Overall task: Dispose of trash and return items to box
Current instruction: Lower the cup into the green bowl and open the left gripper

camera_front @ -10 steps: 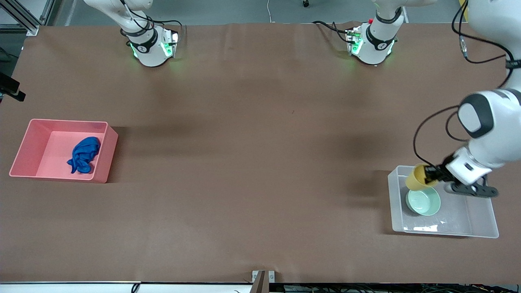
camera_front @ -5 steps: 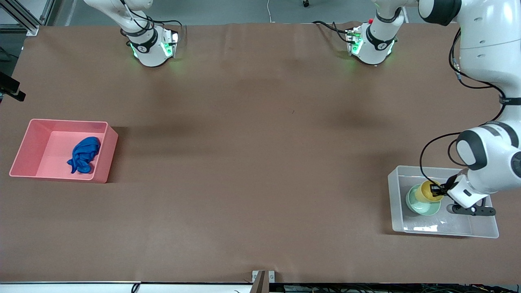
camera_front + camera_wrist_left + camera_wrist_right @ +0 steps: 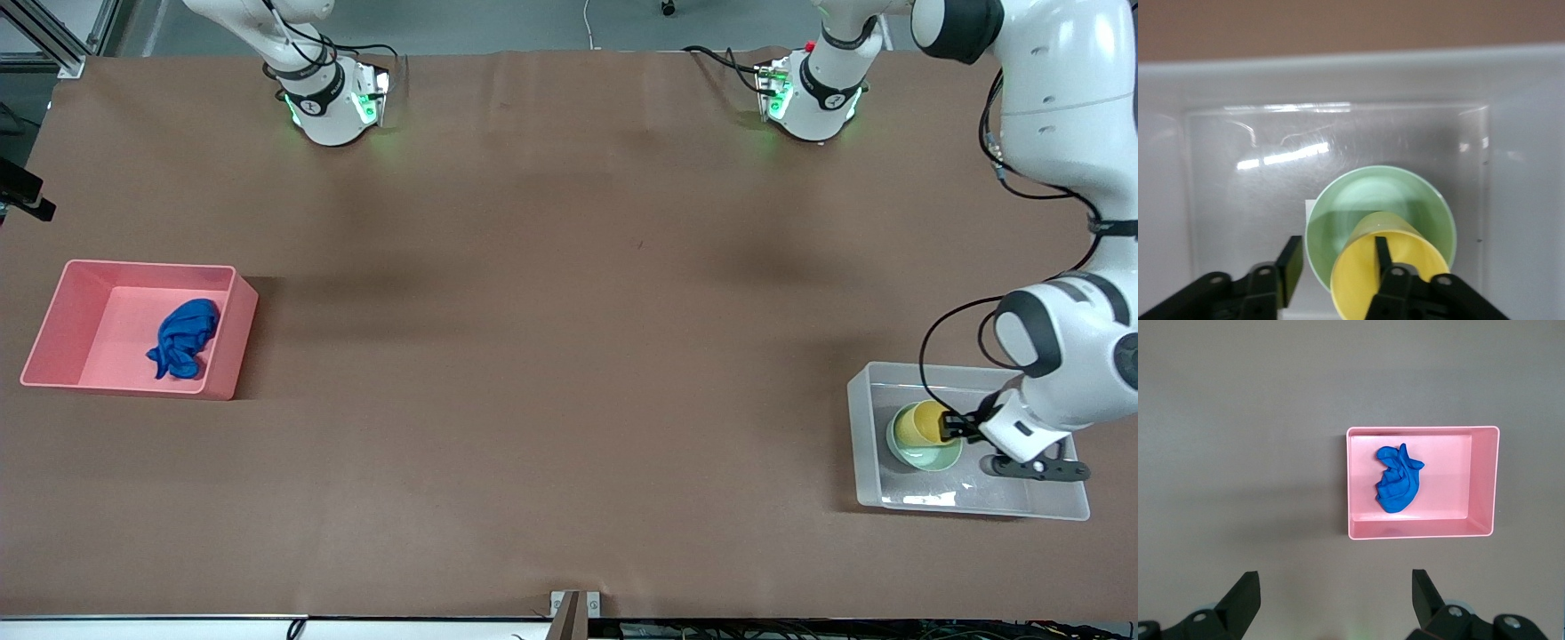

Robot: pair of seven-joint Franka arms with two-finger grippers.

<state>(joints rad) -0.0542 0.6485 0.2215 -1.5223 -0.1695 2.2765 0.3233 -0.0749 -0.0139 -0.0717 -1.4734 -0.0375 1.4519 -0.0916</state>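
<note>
The yellow cup (image 3: 916,425) lies tilted in the mint-green bowl (image 3: 929,459), which sits in the clear box (image 3: 861,427) at the left arm's end of the table. My left gripper (image 3: 953,428) is low inside the box and open. In the left wrist view (image 3: 1337,257) one finger (image 3: 1382,252) is inside the cup (image 3: 1405,263) and the other (image 3: 1291,265) stands apart, beside the bowl (image 3: 1371,197). The blue rag (image 3: 182,338) lies in the pink bin (image 3: 227,342). My right gripper (image 3: 1335,593) is open and empty, high over the table near the bin (image 3: 1418,530) and rag (image 3: 1397,483).
The pink bin stands at the right arm's end of the table. The brown table (image 3: 551,356) stretches between bin and box. The box's walls (image 3: 1338,73) surround my left gripper closely. Both arm bases (image 3: 329,107) stand along the table's back edge.
My left gripper came down from above the box's rim with the cup, set it into the bowl and opened its fingers. The rag and bin have not moved.
</note>
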